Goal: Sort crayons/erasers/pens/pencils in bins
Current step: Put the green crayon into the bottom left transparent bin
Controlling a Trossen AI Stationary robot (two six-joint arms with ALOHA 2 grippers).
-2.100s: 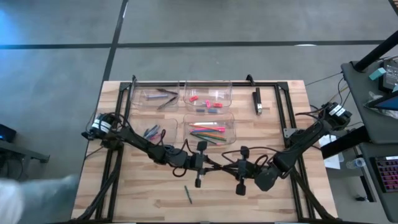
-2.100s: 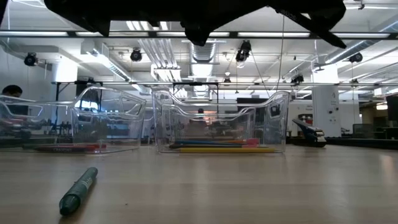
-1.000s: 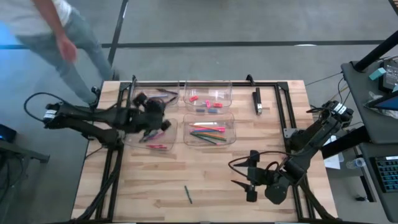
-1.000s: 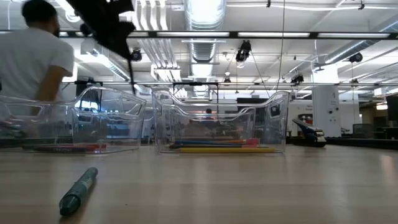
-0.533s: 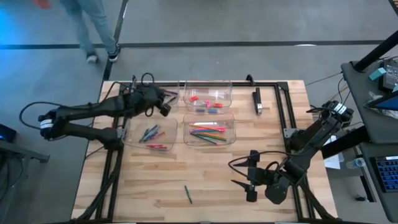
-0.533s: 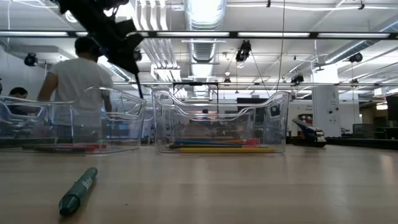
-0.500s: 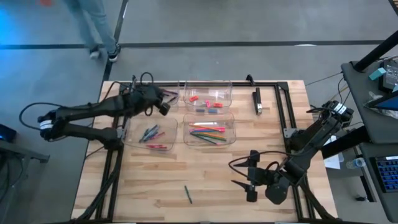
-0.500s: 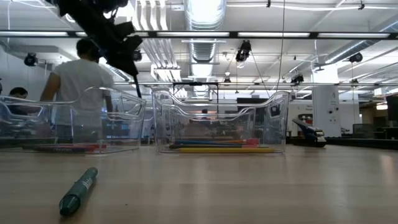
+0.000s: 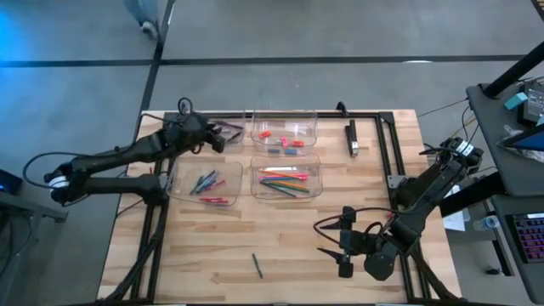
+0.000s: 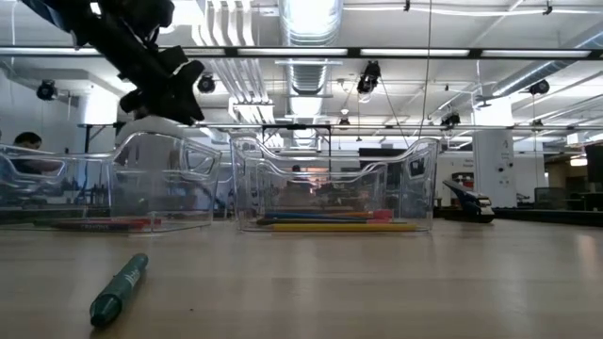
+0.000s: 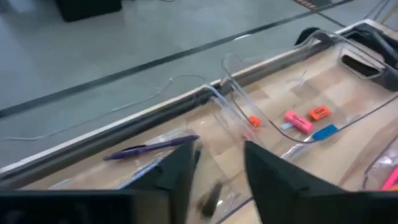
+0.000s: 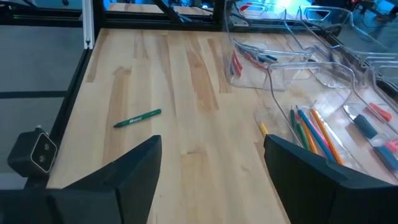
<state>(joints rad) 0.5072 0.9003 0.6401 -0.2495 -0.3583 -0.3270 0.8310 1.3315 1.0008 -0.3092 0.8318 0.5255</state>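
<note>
Four clear bins stand in a two-by-two block. My left gripper [image 9: 217, 140] [image 10: 179, 108] [image 11: 217, 158] hovers open over the far-left bin [image 9: 197, 125], which holds a purple pen [image 11: 149, 147] and a short dark stick [image 11: 211, 194] lying below the gap between my fingers. Erasers [image 11: 297, 121] lie in the far-right bin [image 9: 311, 119], pencils [image 9: 283, 180] in the near-right bin, and crayons [image 9: 206, 182] in the near-left bin. A green pen [image 9: 256, 265] [image 12: 137, 117] lies flat on the table near its front edge. My right gripper [image 9: 342, 252] [image 12: 211, 174] waits open at the near right.
A black frame [image 9: 382, 127] runs round the table's far part, and a black-and-silver bar [image 9: 352, 138] lies at its right. A person's foot [image 9: 149, 25] shows on the floor beyond the far-left corner. Bare wood lies between the bins and the green pen.
My left gripper has gone from over the near-left bin toward the table's far edge and now hangs over the far-left bin. In the low view, the thin dark stick that hung below its fingers is gone from there. The person beyond the table has walked away.
</note>
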